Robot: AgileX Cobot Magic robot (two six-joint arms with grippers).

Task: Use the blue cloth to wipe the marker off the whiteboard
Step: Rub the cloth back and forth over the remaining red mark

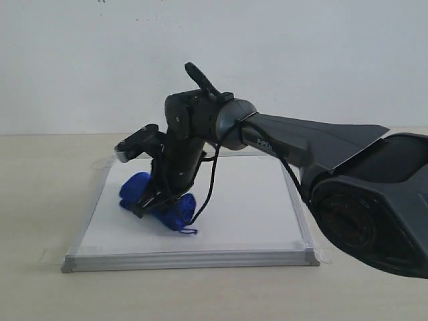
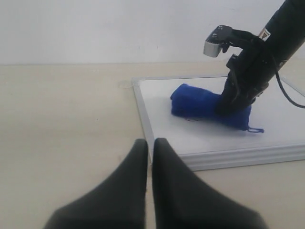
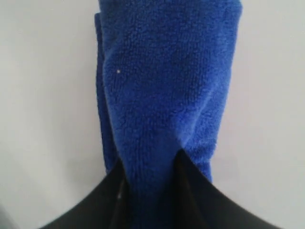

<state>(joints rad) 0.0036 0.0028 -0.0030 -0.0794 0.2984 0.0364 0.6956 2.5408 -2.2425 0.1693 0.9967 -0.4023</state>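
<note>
Right gripper (image 1: pixel 154 204), pinching the blue cloth (image 1: pixel 136 186), should push it flat and rub the whiteboard (image 1: pixel 247 214) under it slowly.

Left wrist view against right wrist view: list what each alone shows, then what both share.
Left wrist view only: the left tool, nearly closed and empty, above the beige table; the silver-grey frame of the square white whiteboard; the black right arm seen from outside. Right wrist view only: a close look at the right tool pinching a fold of the blue terry cloth. Both: that cloth lying on the board's white surface; a bit of red marker line shows in the left view only.
</note>
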